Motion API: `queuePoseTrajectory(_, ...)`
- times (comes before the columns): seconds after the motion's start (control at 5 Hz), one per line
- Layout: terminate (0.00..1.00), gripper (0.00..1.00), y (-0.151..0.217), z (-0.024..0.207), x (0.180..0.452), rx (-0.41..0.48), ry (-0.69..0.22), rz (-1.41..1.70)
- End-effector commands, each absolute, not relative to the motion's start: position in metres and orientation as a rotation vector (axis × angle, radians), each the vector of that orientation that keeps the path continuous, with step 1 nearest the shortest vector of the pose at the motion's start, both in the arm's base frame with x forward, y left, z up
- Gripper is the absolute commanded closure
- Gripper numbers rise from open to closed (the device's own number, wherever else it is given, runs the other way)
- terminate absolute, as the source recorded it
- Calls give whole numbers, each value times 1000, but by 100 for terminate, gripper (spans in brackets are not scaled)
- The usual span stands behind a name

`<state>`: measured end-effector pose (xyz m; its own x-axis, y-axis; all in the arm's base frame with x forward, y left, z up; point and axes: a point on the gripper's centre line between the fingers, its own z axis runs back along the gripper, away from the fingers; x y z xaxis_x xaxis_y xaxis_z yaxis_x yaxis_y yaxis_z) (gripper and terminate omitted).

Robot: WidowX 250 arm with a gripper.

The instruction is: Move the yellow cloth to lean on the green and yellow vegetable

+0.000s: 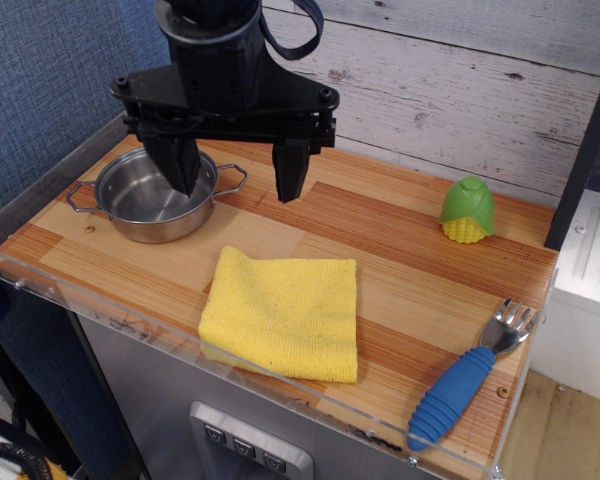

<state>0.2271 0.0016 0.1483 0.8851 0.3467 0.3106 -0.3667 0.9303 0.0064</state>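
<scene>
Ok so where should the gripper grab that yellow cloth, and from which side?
Probably the yellow cloth is best pinched at its far right corner, coming straight down from above. It lies flat on the wooden table, so only an edge or corner gives the fingers something to close on. That corner faces the green and yellow vegetable. The gripper hangs open high above the table, to the right of the steel pot.

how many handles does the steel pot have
2 show on the steel pot: one wire loop on its left side, toward the table's left edge, and one on its right side, near the gripper, whose left finger hangs before the pot's rim. None seems hidden.
</scene>
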Motion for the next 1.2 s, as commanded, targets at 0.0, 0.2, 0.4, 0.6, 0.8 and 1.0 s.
queuePoseTrajectory(0.0, 0, 0, 2, 148, 227, 66, -311, 371)
queuePoseTrajectory(0.2, 0, 0, -4, 127, 233, 58, -313, 353)
queuePoseTrajectory(0.4, 0, 0, -9, 103, 244, 38, -315, 327)
queuePoseTrajectory(0.6, 0, 0, -13, 82, 255, 19, -308, 337)
queuePoseTrajectory(0.8, 0, 0, -20, 64, 274, 12, -305, 329)
queuePoseTrajectory(1.0, 0, 0, -23, 51, 276, 34, -289, 307)
